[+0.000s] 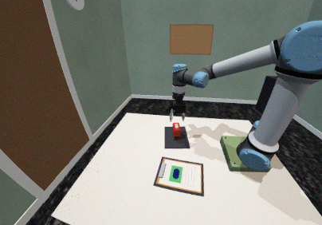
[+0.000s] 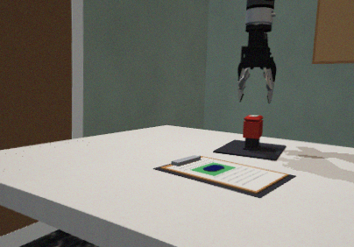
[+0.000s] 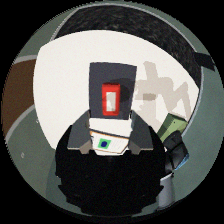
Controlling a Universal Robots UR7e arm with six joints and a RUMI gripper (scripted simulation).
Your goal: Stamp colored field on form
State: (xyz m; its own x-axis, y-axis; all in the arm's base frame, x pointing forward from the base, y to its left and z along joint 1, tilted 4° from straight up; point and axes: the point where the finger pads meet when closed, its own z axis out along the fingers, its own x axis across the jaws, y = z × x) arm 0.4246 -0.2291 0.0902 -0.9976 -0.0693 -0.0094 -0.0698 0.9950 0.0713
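Observation:
A red stamp (image 1: 176,130) (image 2: 252,130) (image 3: 110,99) stands upright on the dark mat (image 1: 184,143) (image 2: 272,150) (image 3: 97,74). My gripper (image 1: 177,116) (image 2: 255,99) is open and empty, hanging straight above the stamp with a clear gap between the fingertips and the stamp's top. The form lies on a clipboard (image 1: 197,182) (image 2: 263,183) in front of the mat. Its green field (image 1: 175,173) (image 2: 213,169) (image 3: 103,144) carries a blue mark in the middle.
The arm's green base (image 1: 230,155) is bolted to the white table (image 1: 119,166) (image 2: 88,173) at the right. A metal clip (image 1: 161,170) (image 2: 186,159) sits at the clipboard's left end. A brown door stands at the left wall.

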